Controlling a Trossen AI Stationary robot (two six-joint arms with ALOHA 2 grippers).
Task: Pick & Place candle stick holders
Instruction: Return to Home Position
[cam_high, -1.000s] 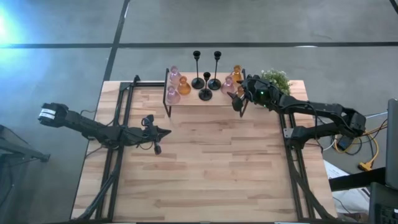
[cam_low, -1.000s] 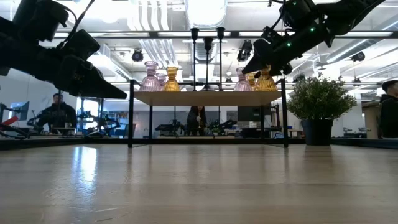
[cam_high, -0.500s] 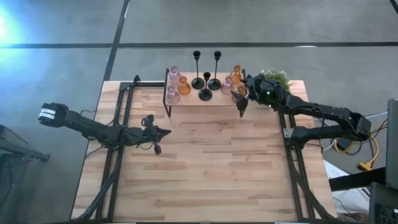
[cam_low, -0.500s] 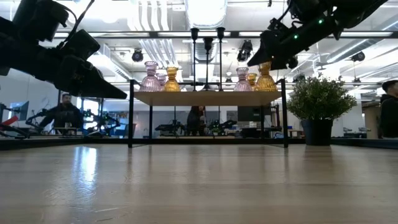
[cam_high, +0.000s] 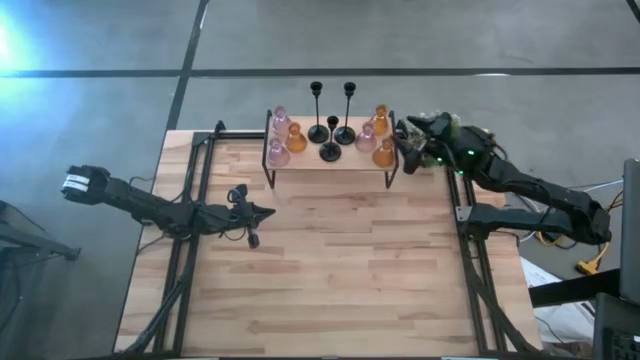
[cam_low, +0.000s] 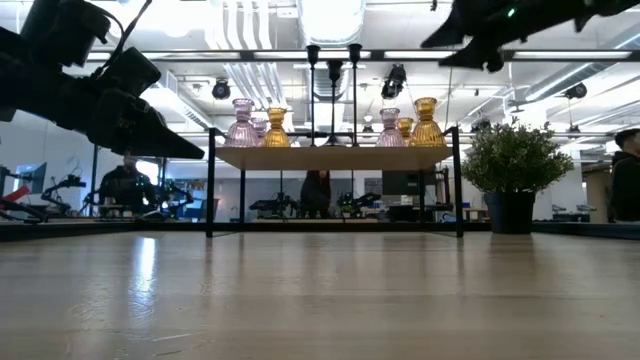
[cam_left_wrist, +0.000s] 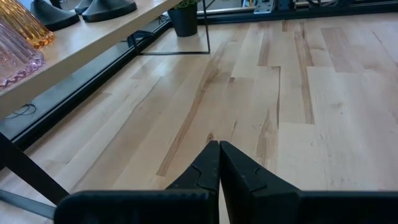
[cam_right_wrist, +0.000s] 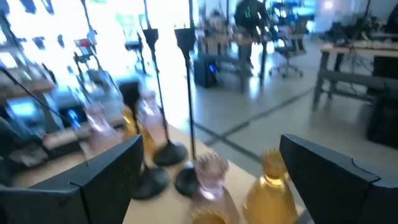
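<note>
Several candle stick holders stand by their bases on a raised wooden shelf (cam_high: 330, 160) at the table's far side. Three black thin-stemmed ones (cam_high: 330, 150) are in the middle, pink (cam_high: 277, 152) and amber (cam_high: 294, 131) glass ones at its left end, and more at its right end (cam_high: 384, 152). My right gripper (cam_high: 408, 140) hovers open, above and just beyond the shelf's right end (cam_low: 470, 40). In its wrist view a pink holder (cam_right_wrist: 208, 180) and an amber one (cam_right_wrist: 270, 186) show between its fingers, untouched. My left gripper (cam_high: 265, 212) waits shut above the table's left middle (cam_left_wrist: 219, 149).
A small green potted plant (cam_low: 512, 160) stands on the table to the right of the shelf, partly under my right arm (cam_high: 520, 180). The shelf rests on thin black legs (cam_low: 209, 185). Bare wooden tabletop (cam_high: 330, 270) stretches from the shelf to the near edge.
My right gripper has risen from just over the shelf's right end and drawn back toward the table's far right corner. It tipped up toward level and stayed open. The holders on the shelf have kept their places.
</note>
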